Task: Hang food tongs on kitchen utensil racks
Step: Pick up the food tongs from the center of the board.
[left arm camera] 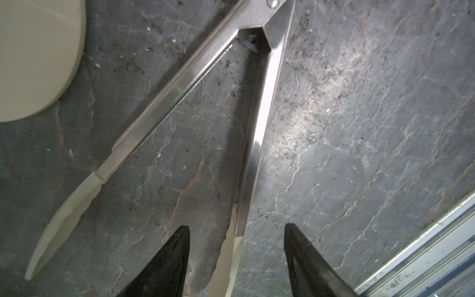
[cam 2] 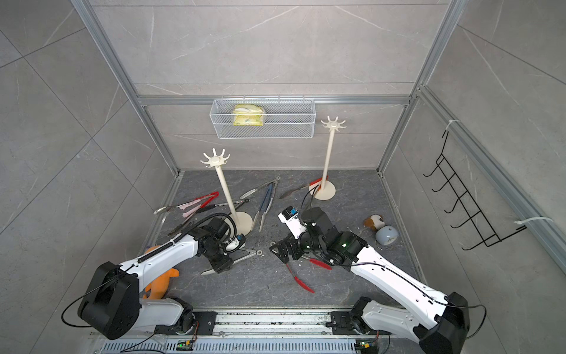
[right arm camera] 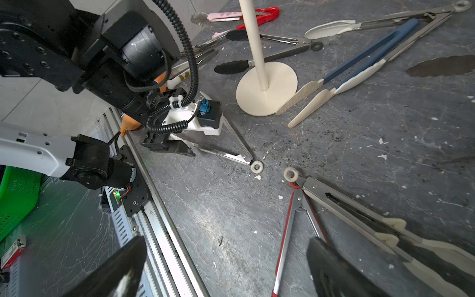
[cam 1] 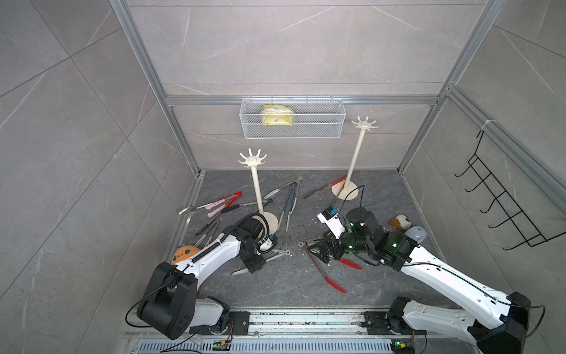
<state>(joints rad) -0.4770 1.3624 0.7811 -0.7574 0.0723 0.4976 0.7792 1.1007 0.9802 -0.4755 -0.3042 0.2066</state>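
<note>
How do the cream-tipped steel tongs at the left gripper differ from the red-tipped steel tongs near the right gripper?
The cream-tipped steel tongs have plain steel arms; the red-tipped steel tongs have red-edged arms. One arm of the cream-tipped pair sits between the left gripper's fingers; the red-tipped pair is ungripped. Both lie spread in a V on the floor.

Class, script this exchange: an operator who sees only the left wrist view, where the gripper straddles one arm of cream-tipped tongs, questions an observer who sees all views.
Operator: Is anything hung up yet?
Observer: No. In a top view, the hooks of the near rack and the far rack are bare.
Operator: And my other arm?
Observer: The right gripper is wide open over the red tongs.
</note>
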